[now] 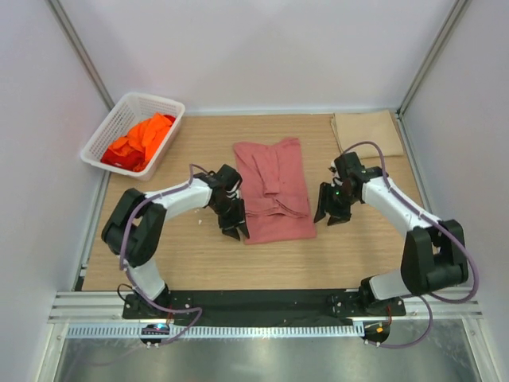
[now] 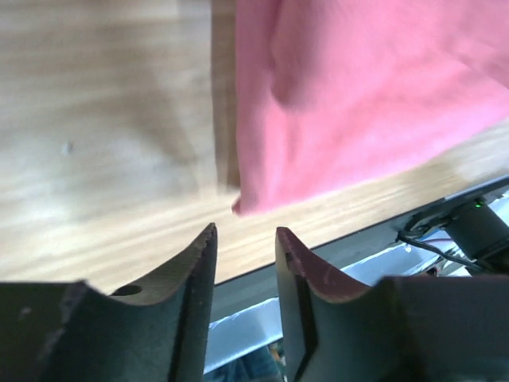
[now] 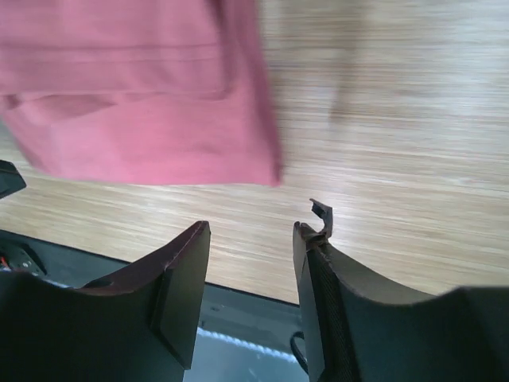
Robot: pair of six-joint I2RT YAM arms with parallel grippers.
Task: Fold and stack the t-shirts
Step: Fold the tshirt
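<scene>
A salmon-pink t-shirt (image 1: 274, 189) lies partly folded lengthwise in the middle of the table. It also shows in the left wrist view (image 2: 358, 103) and in the right wrist view (image 3: 135, 95). My left gripper (image 1: 233, 227) is open and empty just left of the shirt's near left corner; in its wrist view the gripper (image 2: 245, 239) holds nothing. My right gripper (image 1: 332, 213) is open and empty just right of the shirt's near right corner; in its wrist view the gripper (image 3: 250, 235) holds nothing. Orange and red t-shirts (image 1: 141, 140) lie crumpled in the basket.
A white lattice basket (image 1: 171, 103) stands at the far left corner. A folded tan cloth (image 1: 367, 133) lies at the far right. White walls enclose the table. A black rail (image 1: 262, 301) runs along the near edge.
</scene>
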